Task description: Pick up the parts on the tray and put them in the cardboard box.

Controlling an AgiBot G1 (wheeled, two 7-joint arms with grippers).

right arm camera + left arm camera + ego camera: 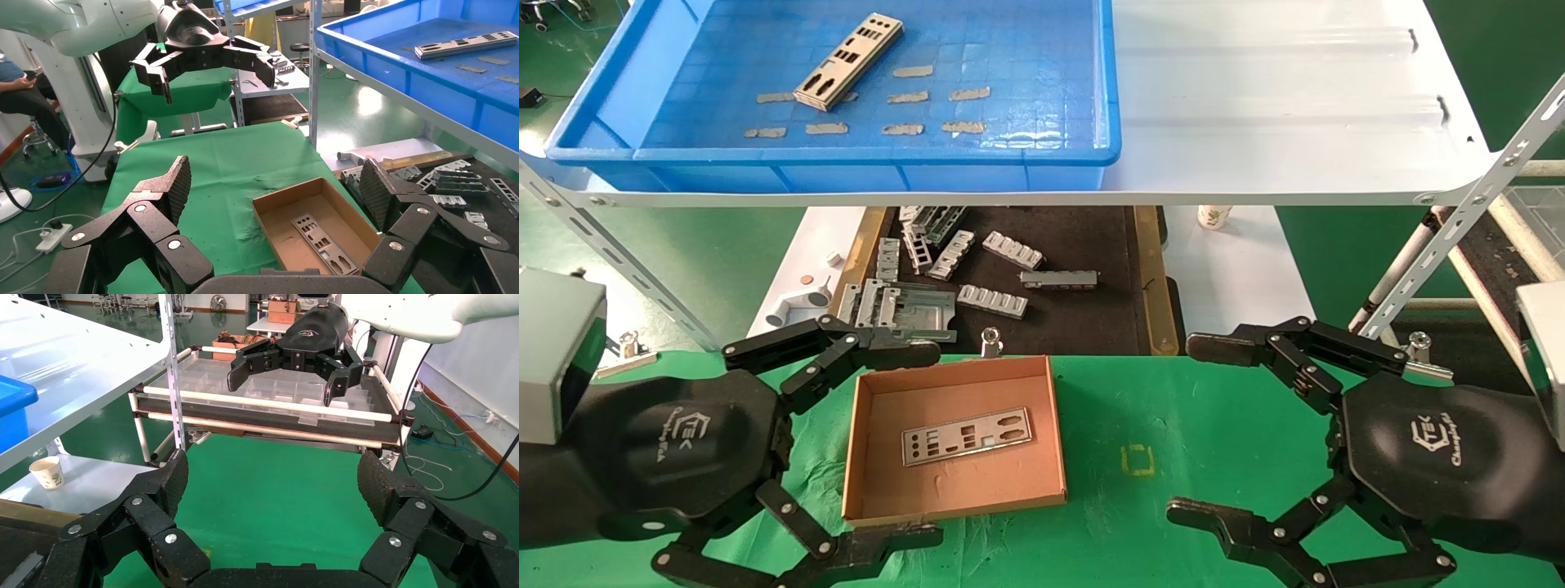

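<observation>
The blue tray (870,153) sits on the upper white shelf and holds a stack of silver parts (849,61), lying at an angle among tan tape strips. Below, on the green table, the cardboard box (887,482) holds another part (968,437) flat on its floor. My left gripper (933,443) is open and empty, its fingers straddling the box's left side. To the right of the box, my right gripper (1182,428) hangs open and empty over green cloth. The right wrist view shows the box (287,193), its part (323,243) and the tray (428,79).
A black-floored, wood-edged tray (1144,269) with grey ribbed brackets (993,300) lies behind the box under the shelf. A paper cup (1214,216) stands to its right. A slanted shelf upright (1459,237) rises at the right. A yellow square mark (1138,460) is on the cloth.
</observation>
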